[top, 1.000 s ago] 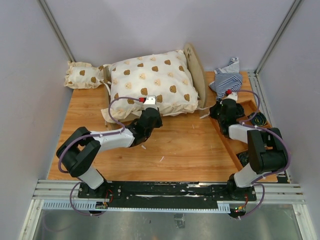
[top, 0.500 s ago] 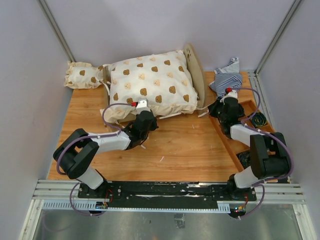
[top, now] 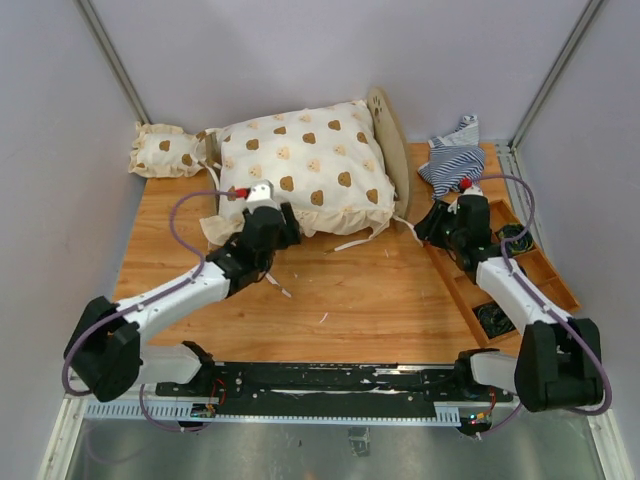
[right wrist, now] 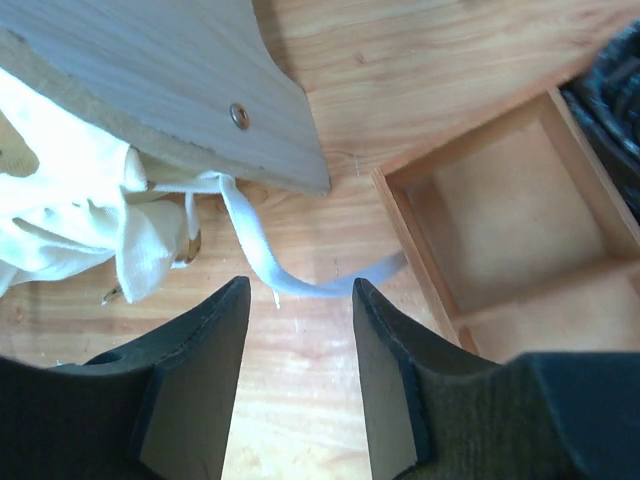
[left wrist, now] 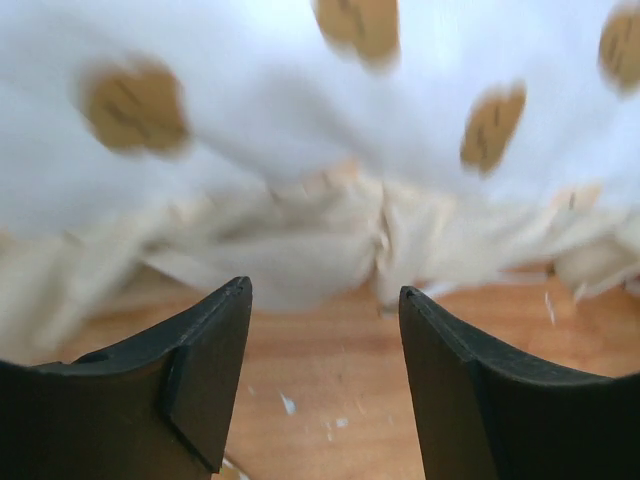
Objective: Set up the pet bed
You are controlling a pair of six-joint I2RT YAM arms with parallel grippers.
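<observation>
The pet bed shows only its rounded wooden end board (top: 389, 148), upright at the right of a big cream bear-print cushion (top: 300, 172) that covers the rest. My left gripper (top: 268, 208) is at the cushion's front left edge. In the left wrist view it (left wrist: 325, 300) is open, with nothing between its fingers, just short of the ruffled cushion hem (left wrist: 330, 225). My right gripper (top: 438, 222) is low by the end board's near corner. It (right wrist: 300, 290) is open over bare wood, and a white tie strap (right wrist: 258, 248) lies just past the tips, below the end board (right wrist: 170, 80).
A small bear-print cushion (top: 163, 152) lies at the back left. A crumpled blue-and-white striped cloth (top: 455, 155) sits at the back right. A compartmented wooden tray (top: 530, 262) runs along the right side, and its corner (right wrist: 400, 215) is close to my right fingers. Grey walls enclose the table.
Both grippers have gone from shut to open. My left arm has moved left along the cushion's front edge. My right arm has risen slightly, and a tie strap now trails on the table.
</observation>
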